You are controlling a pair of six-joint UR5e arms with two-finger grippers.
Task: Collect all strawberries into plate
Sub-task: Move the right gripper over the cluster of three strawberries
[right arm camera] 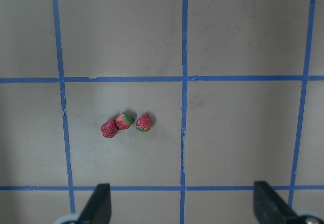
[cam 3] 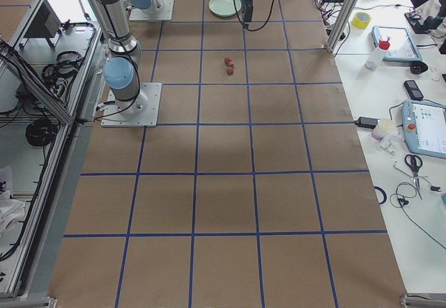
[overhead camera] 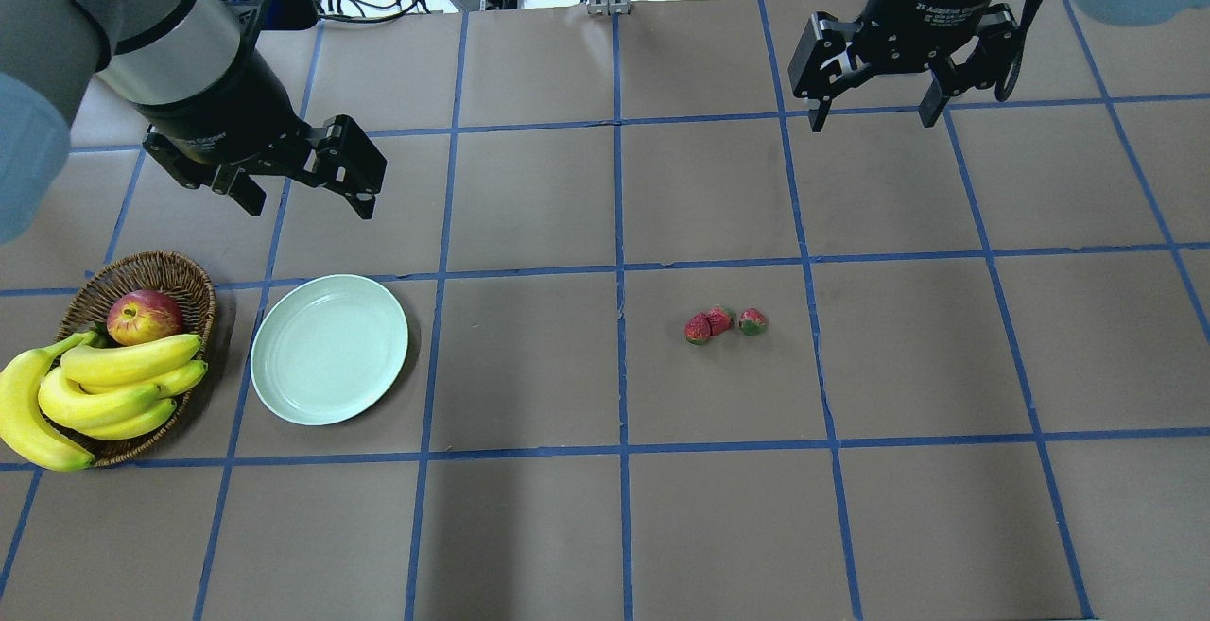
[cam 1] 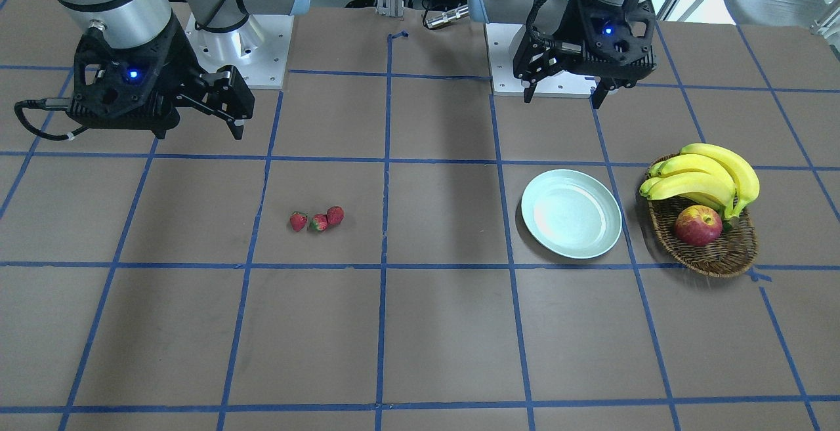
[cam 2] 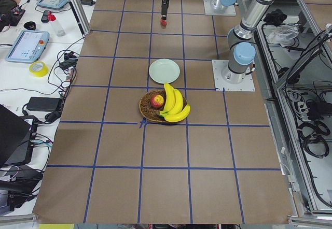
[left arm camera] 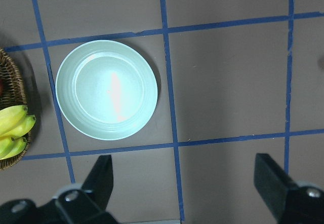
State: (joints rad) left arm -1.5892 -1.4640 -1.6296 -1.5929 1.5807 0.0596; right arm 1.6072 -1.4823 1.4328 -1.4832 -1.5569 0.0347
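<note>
Three small red strawberries lie close together on the brown table, right of centre in the overhead view and below the right wrist camera. The pale mint-green plate lies empty beside the basket; it also shows in the overhead view and the left wrist view. My left gripper hangs open and empty above the table, just behind the plate. My right gripper hangs open and empty behind the strawberries, well apart from them.
A brown wicker basket with a bunch of bananas and a red apple stands at the far left, next to the plate. Blue tape lines grid the table. Both arm bases stand at the table's robot side.
</note>
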